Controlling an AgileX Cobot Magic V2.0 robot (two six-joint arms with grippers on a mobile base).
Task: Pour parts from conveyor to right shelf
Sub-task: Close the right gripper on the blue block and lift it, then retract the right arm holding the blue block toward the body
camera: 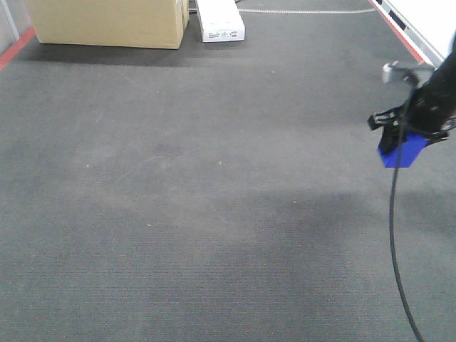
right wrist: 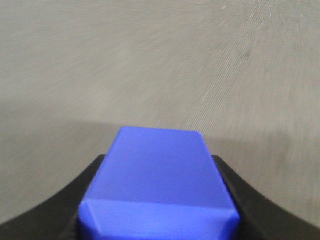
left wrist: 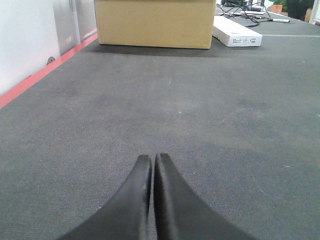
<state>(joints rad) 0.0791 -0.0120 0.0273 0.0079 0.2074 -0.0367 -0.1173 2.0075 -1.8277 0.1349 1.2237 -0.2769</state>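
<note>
My right claw [camera: 397, 140] held the blue block [camera: 405, 154] over the conveyor [camera: 178, 199], right side.
My left claw [left wrist: 152, 167] was pinched together, empty; the white box [camera: 221, 20] label was too small to read.

finely textured matt dark grey conveyor belt [camera: 185, 214], smooth blue plastic block [right wrist: 157, 175] with a faint sheen, matt brown cardboard box [camera: 107, 21], smooth white carton [camera: 221, 20], smooth matt black fingers [left wrist: 132, 205] of the left gripper [left wrist: 152, 159]

Blue block [right wrist: 157, 180], dark grey textured belt [camera: 178, 199] — red edge strips [left wrist: 35, 79].
</note>
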